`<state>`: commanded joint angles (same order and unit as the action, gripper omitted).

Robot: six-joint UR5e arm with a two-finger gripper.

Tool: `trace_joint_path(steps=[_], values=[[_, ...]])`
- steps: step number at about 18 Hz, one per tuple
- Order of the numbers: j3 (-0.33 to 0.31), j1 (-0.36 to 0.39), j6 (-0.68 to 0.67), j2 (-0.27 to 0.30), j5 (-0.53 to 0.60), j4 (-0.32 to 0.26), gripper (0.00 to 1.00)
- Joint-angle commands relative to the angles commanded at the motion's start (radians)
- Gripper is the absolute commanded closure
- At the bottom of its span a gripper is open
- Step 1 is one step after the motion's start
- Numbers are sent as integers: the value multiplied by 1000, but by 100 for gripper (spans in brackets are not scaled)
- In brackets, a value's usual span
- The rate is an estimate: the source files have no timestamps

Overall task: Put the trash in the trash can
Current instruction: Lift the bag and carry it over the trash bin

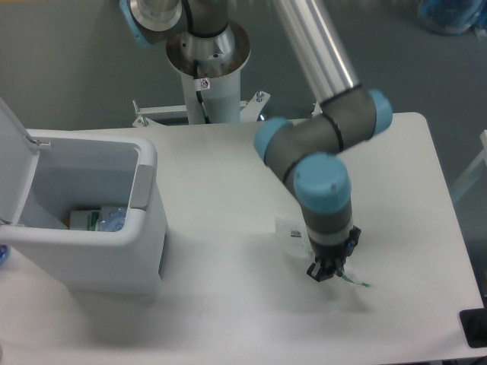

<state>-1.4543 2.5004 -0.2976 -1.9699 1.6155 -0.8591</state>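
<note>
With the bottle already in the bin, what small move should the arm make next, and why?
Probably lift straight up a little. The gripper seems to pinch the plastic bag, which is still over the table. Clearing the surface comes before swinging left to the open trash can, where the bottle lies.

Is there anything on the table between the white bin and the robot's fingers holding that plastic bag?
No. In the fixed camera view, only bare white table lies between the trash can and the gripper with the plastic bag.
</note>
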Motion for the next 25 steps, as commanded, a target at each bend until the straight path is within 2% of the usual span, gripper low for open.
trace_joint_path(steps=[5, 9, 14, 17, 19, 23, 25], values=[[14, -14, -9, 156, -135, 17, 100], [54, -34, -53, 276, -278, 21, 100], [63, -38, -97, 384, -432, 26, 100], [49, -90, -110, 404, -463, 28, 100], [48, -147, -109, 384, -465, 31, 100], [40, -265, -109, 327, -465, 110, 100], [35, -311, -110, 309, -465, 114, 100]])
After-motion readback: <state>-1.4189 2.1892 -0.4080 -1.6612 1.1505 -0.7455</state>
